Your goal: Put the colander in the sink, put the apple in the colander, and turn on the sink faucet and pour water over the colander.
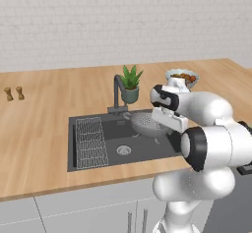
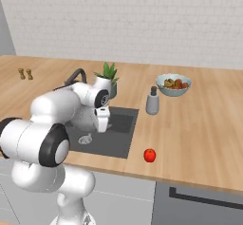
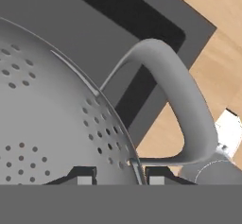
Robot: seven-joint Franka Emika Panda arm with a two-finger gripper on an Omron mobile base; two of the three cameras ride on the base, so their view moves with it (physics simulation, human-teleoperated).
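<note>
**Colander held by its rim above the sink**

Wooden counter (image 1: 44, 129) is running across a kitchen with a pale brick wall behind it, and a dark grey sink (image 1: 78, 165) is sitting sunk into that counter.

Nearest to the camera, relative to the sink, the apple (image 2: 150, 155) is lying on the counter just off the sink's front right corner, well apart from the colander.

Above the sink, the gripper (image 3: 118, 175) is pinching the colander (image 1: 146, 122) by its rim, one dark fingertip (image 3: 82, 176) inside the bowl and the other outside, right beside a loop handle. The colander is hanging over the sink's right half, toward the back. A round silver drain (image 1: 123, 150) is showing in the middle of the sink floor, and a wire rack (image 1: 90, 142) is lying in the left part.

At the sink's back edge, the sink faucet (image 1: 117, 95) is standing, with a potted plant (image 1: 130, 84) just beside it.

Farther back and to the right of the sink, a fruit bowl (image 2: 173, 84) is resting on the counter.
</note>
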